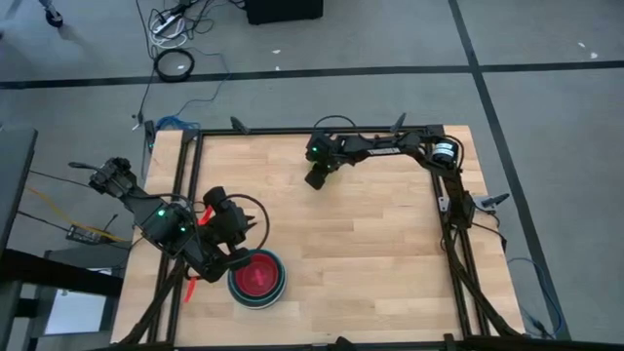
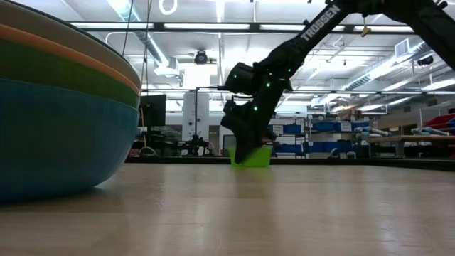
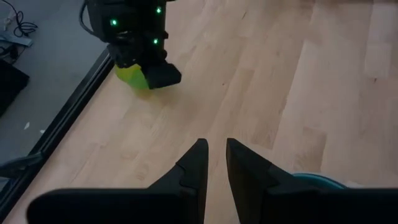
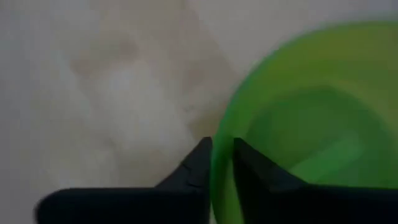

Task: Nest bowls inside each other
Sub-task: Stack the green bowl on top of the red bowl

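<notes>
A lime green bowl (image 2: 257, 158) sits on the table toward its far side, upright as far as I can tell. My right gripper (image 4: 222, 155) is closing on its rim. In the high view that gripper (image 1: 317, 178) hides the bowl. Near the front left stands a stack of nested bowls (image 1: 256, 278), pink-red inside and teal outside. In the low view the stack (image 2: 57, 107) shows teal, green, orange and grey layers. My left gripper (image 3: 216, 158) hangs above the table beside the stack, open by a narrow gap and holding nothing. My right gripper is closing on the lime green bowl at its rim (image 4: 219, 186), one finger inside the bowl and one outside. The fingers come slanting down from above. The bowl's bottom (image 2: 252, 165) is on the table.
A black metal frame (image 1: 185, 175) runs around the wooden table top. Bare wood lies between the stack and the lime green bowl. Cables and a grey floor lie beyond the table's far edge.
</notes>
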Robot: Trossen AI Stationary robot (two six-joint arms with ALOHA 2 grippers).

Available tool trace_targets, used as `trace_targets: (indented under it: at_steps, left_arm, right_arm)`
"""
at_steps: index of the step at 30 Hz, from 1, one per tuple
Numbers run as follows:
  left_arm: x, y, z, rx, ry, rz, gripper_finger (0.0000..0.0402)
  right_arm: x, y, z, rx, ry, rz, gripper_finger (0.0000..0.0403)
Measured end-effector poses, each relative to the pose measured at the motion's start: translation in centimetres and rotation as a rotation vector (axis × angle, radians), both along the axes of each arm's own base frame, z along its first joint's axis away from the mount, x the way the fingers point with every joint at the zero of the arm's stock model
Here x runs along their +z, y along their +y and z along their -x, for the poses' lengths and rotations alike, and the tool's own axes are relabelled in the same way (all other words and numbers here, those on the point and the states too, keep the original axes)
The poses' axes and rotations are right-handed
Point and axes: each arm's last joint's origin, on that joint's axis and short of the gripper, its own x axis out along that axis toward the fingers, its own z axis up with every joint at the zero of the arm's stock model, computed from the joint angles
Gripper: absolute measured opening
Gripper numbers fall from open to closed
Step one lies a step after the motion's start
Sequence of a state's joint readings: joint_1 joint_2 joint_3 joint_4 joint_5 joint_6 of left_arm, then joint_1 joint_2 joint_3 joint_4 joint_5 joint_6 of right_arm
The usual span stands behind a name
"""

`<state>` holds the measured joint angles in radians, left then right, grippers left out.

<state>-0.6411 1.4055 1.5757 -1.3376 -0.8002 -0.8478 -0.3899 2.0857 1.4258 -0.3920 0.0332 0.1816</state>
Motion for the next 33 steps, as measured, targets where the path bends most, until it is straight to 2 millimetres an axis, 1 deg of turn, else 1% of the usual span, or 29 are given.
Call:
trace_targets:
  at_steps: [2, 3, 5, 7, 9, 10, 11, 14, 17, 19, 20, 22, 24, 26, 29, 33]
  left_arm:
    - [0.0, 0.0, 0.0, 0.0, 0.0, -0.001, 0.0067]
    - [0.0, 0.0, 0.0, -0.001, 0.001, -0.001, 0.0067]
    - [0.0, 0.0, 0.0, 0.0, -0.002, -0.001, 0.0067]
    - [0.0, 0.0, 0.0, 0.0, 0.0, -0.003, 0.0067]
    - [0.0, 0.0, 0.0, 0.0, -0.003, -0.002, 0.0067]
    - [0.0, 0.0, 0.0, 0.0, -0.003, -0.002, 0.0067]
    - [0.0, 0.0, 0.0, 0.0, -0.001, -0.003, 0.0067]
    - [0.0, 0.0, 0.0, 0.001, -0.004, -0.008, 0.0067]
    - [0.1, 0.0, 0.0, 0.006, -0.013, -0.02, 0.0067]
    - [0.1, 0.1, 0.0, 0.013, -0.024, -0.032, 0.0067]
    - [0.2, 0.1, -0.1, 0.021, -0.037, -0.042, 0.0067]
    - [0.3, 0.1, -0.2, 0.04, -0.072, -0.071, 0.0067]
    - [0.5, 0.2, -0.3, 0.062, -0.112, -0.102, 0.0067]
    - [0.7, 0.2, -0.3, 0.085, -0.152, -0.133, 0.0067]
    - [1.7, 0.4, -0.3, 0.116, -0.216, -0.154, 0.0067]
    - [3.0, 0.3, -0.3, 0.146, -0.3, -0.152, 0.0067]
  right_arm:
    - [-0.1, 0.2, 0.0, 0.029, 0.005, -0.008, 0.0021]
    - [0.0, 0.3, -0.2, 0.048, 0.0, 0.002, 0.0012]
    - [0.5, 0.6, -0.2, 0.059, -0.002, 0.013, 0.0007]
    - [1.7, 1.3, -0.1, 0.078, -0.013, 0.027, 0.0003]
    - [3.9, 2.8, -0.3, 0.149, -0.076, 0.029, 0.0002]
    - [5.5, 4.1, -0.4, 0.219, -0.13, 0.019, 0.0001]
    - [7.3, 5.8, -0.5, 0.285, -0.193, 0.008, 0.0001]
    - [12.1, 11.7, -0.2, 0.514, -0.373, -0.055, 0.0001]
    - [15.2, 18.2, 0.3, 0.727, -0.528, -0.096, 0.0001]
    - [16.4, 22.2, 0.6, 0.831, -0.617, -0.113, 0.0001]
    - [16.6, 24.0, 0.6, 0.871, -0.659, -0.123, 0.0001]
    - [16.4, 26.9, 0.4, 0.925, -0.724, -0.148, 0.0]
    - [15.8, 28.7, -0.4, 0.927, -0.789, -0.146, 0.0]
    - [15.0, 29.3, -1.3, 0.906, -0.821, -0.138, 0.0]
    - [14.0, 29.4, -3.2, 0.86, -0.835, -0.126, 0.0]
    - [12.5, 29.7, -5.7, 0.874, -0.833, -0.177, 0.0]
